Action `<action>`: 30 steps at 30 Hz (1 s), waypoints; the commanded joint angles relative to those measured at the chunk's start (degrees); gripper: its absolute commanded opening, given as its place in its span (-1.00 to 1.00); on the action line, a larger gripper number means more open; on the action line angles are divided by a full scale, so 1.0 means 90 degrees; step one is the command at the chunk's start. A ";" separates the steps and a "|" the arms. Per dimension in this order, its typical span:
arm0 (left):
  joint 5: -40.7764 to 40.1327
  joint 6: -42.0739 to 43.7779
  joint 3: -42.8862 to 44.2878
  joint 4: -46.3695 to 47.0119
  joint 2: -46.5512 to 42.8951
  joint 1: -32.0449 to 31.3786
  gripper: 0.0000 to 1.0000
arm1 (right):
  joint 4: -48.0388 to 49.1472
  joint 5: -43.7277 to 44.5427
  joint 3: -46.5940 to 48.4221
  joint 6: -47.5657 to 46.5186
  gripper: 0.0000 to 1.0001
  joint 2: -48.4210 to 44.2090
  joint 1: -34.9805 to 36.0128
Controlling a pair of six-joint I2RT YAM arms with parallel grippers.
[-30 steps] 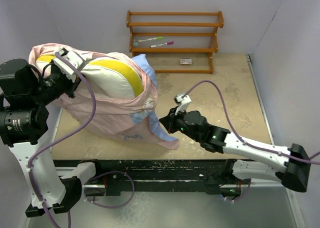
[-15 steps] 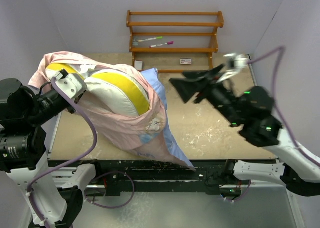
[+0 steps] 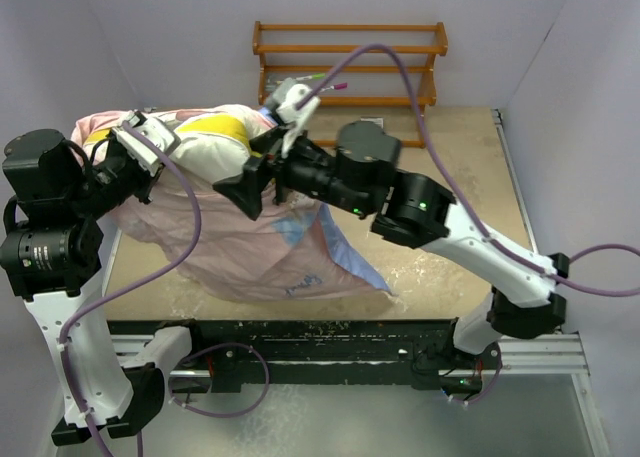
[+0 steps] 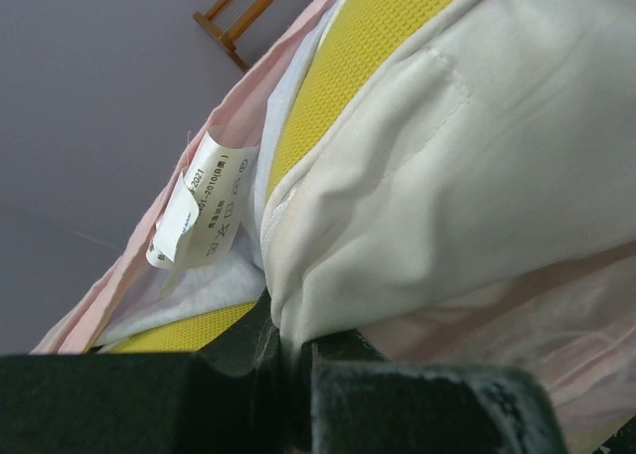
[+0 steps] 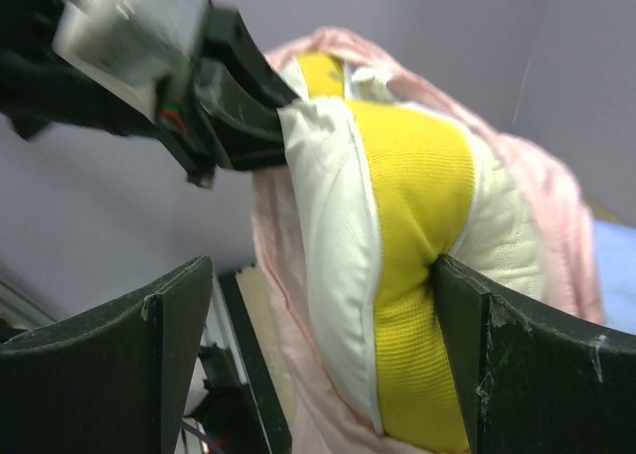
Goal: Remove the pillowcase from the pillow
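Note:
The pillow (image 3: pixel 215 145) is cream-white with a yellow band and is held up over the left of the table. The pillowcase (image 3: pixel 250 252), pink side out with a blue flap at the lower right, hangs bunched round its lower part. My left gripper (image 3: pixel 150 145) is shut on a cream corner of the pillow (image 4: pixel 477 176), its jaws (image 4: pixel 288 360) pinching the fabric beside a white label (image 4: pixel 204 211). My right gripper (image 3: pixel 255 172) is open at the bare end. In the right wrist view, the pillow (image 5: pixel 397 226) sits between the wide jaws (image 5: pixel 328 365), and the yellow band touches the right finger (image 5: pixel 537 365).
A wooden shelf rack (image 3: pixel 350 49) stands at the back of the table (image 3: pixel 470 177), with a marker (image 3: pixel 338 83) on it. Purple cables loop over both arms. Grey walls close in the left, back and right.
My right gripper let go of the pillowcase's lower corner, opened wide and swung up and left to the pillow's bare end. The left gripper kept its hold; the case sagged lower.

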 commanded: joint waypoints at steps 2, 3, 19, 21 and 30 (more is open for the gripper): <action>0.0064 0.0203 0.0113 0.0503 -0.0134 0.0018 -1.00 | -0.0816 -0.0272 0.0986 -0.0470 0.84 0.0429 0.0007; 0.0125 0.0202 0.0112 0.0483 -0.0143 0.0018 -1.00 | -0.0908 -0.0205 0.1074 -0.0521 0.83 0.0500 0.0007; 0.0971 0.0172 0.0359 -0.0031 -0.0143 0.0018 -1.00 | -0.1317 0.0221 0.1034 -0.1142 0.99 0.0185 -0.0205; 0.0948 0.0159 0.0403 -0.0066 -0.0123 0.0018 -1.00 | -0.1264 0.0022 0.0977 -0.1129 0.95 0.0260 -0.0202; 0.0386 0.0063 0.0678 -0.0194 0.0141 0.0018 -1.00 | -0.1288 -0.0381 0.1045 -0.1097 0.32 0.0796 -0.0120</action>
